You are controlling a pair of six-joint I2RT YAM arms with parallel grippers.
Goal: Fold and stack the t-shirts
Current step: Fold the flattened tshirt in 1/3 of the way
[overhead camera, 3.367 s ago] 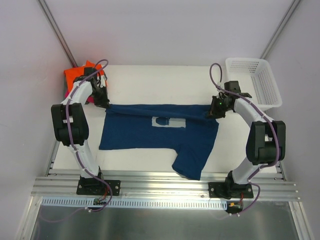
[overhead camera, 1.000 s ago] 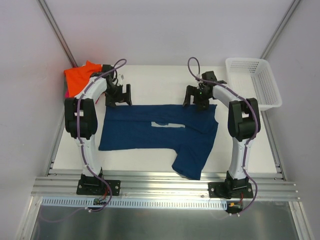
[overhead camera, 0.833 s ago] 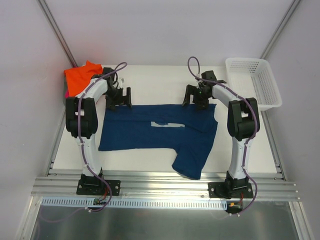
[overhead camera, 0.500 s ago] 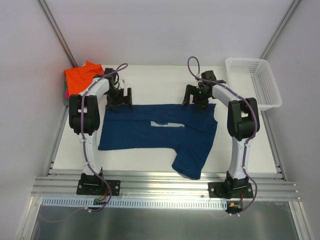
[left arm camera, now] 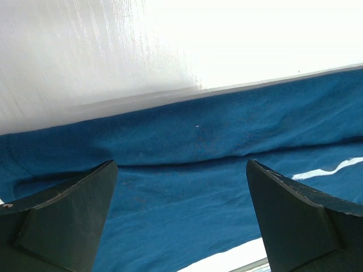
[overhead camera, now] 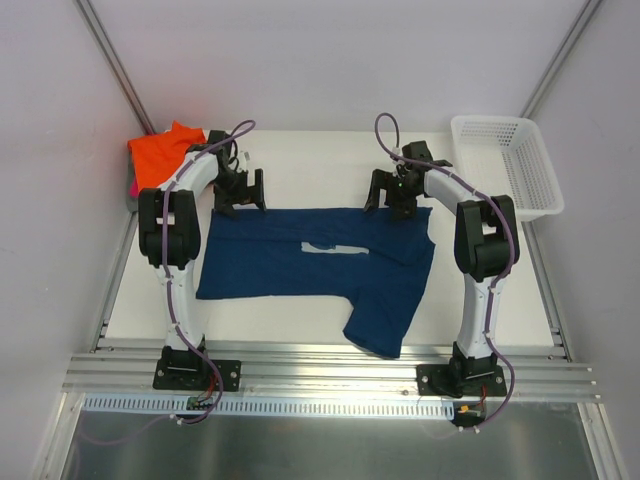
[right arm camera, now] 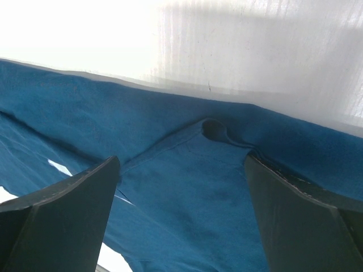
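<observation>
Task judged roughly midway. A folded bright orange cloth t-shirt [overhead camera: 163,150] sat at the far-left corner of the white table [overhead camera: 320,160], with a sliver of pink cloth [overhead camera: 133,187] showing beneath it, so a stack was begun. The navy blue cotton t-shirt [overhead camera: 300,265] lay across the table's middle, doubled over along its far edge. Its pale chest print [overhead camera: 335,248] showed only as a thin strip at the fold line. A loose flap [overhead camera: 385,320] trailed toward the near edge on the right, so the shape was not yet a tidy rectangle. Left to do, by my reading: tuck that flap, fold the shirt down smaller, and carry it to the pile. The left gripper [overhead camera: 242,197] and right gripper [overhead camera: 397,196] hovered over the far fold, near its two ends. Both had jaws spread wide, holding nothing. Both wrist views showed wrinkled blue cloth between the fingers.
</observation>
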